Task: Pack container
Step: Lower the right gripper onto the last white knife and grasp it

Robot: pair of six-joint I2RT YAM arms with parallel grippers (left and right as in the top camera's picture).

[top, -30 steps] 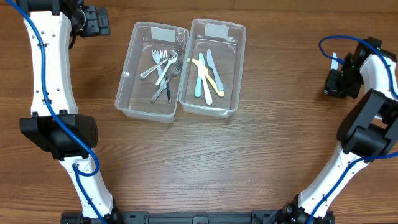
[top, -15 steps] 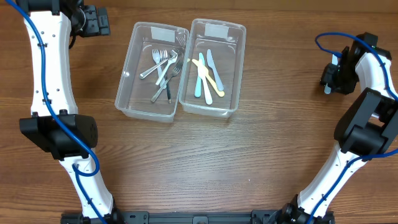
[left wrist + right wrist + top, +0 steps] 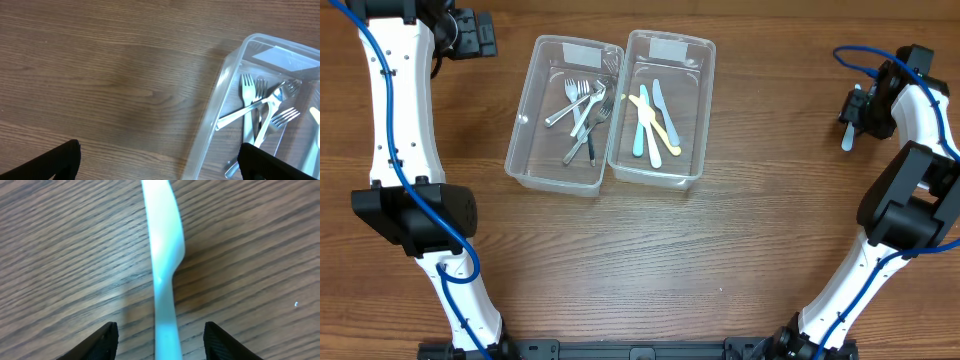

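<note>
Right gripper (image 3: 161, 332) moved toward upper right corner | half open, empty, astride blue knife (image 3: 162, 255) | light, stiff, perhaps slippery; pinch handle.

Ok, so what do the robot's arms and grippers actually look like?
Both the left arm and right arm are smooth white tubular links joined by chunky black joint housings. A blue cable loops along each. The left gripper and right gripper are black, with dark flat fingers.
</note>
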